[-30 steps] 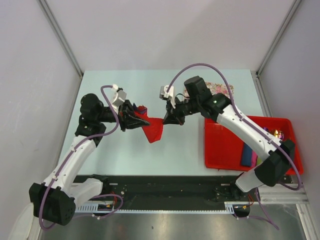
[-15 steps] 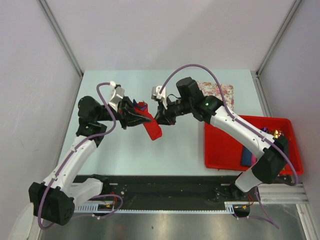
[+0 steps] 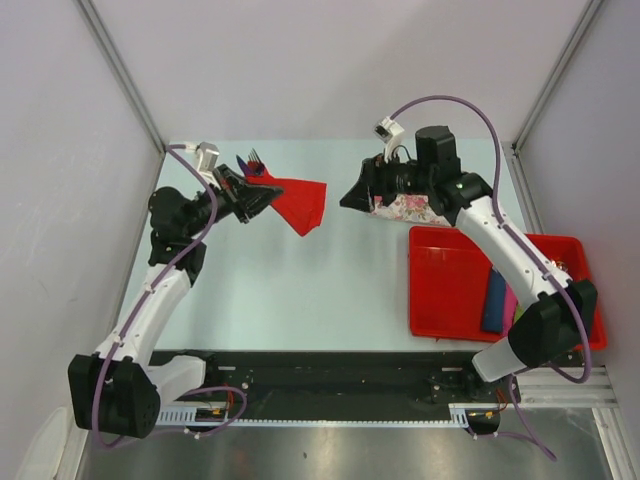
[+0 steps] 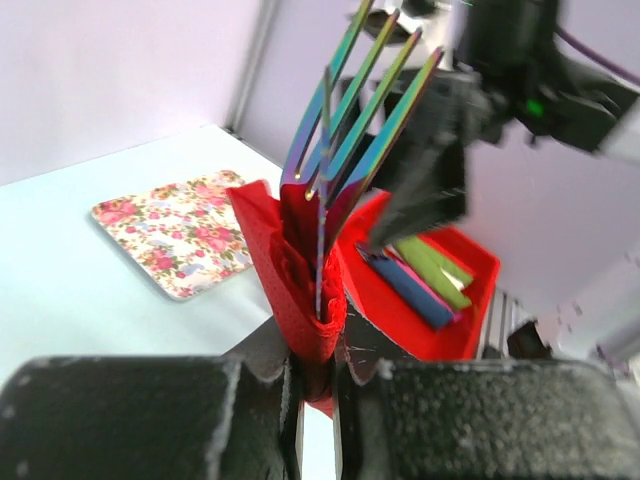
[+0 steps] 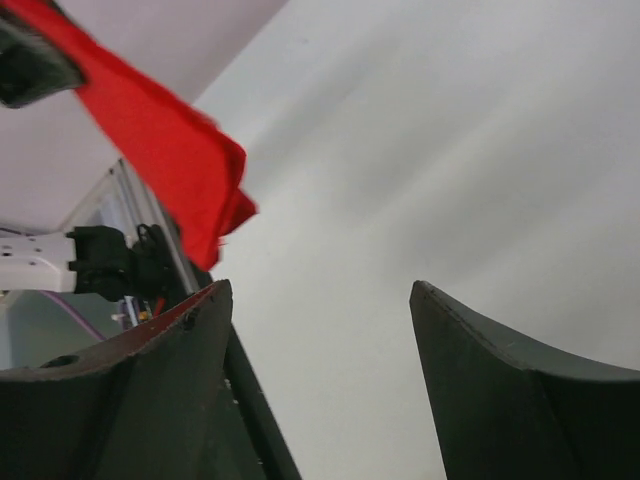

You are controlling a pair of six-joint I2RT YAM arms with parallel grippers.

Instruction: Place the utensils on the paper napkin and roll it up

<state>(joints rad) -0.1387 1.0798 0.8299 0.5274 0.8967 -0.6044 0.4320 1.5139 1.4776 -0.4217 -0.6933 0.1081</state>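
Observation:
My left gripper (image 3: 245,192) (image 4: 318,372) is shut on the paper napkin (image 3: 301,200) (image 4: 297,268), which is wrapped loosely round the utensils. It holds the bundle in the air over the far left of the table. The iridescent fork tines (image 3: 250,157) (image 4: 361,92) stick out of one end, and the other red end hangs free toward the middle. My right gripper (image 3: 351,199) (image 5: 315,290) stands open and holds nothing. It is to the right of the napkin and apart from it. In the right wrist view the napkin's free end (image 5: 168,148) shows at upper left.
A floral mat (image 3: 420,208) (image 4: 178,228) lies at the far right under my right wrist. A red tray (image 3: 447,290) (image 4: 468,330) at the right holds blue (image 3: 494,300) (image 4: 405,286), pink and green (image 4: 436,270) napkin rolls.
My right gripper opened, let go of the napkin and drew back right over the floral mat. My left gripper carried the bundle up and toward the far left; its far end now hangs free.

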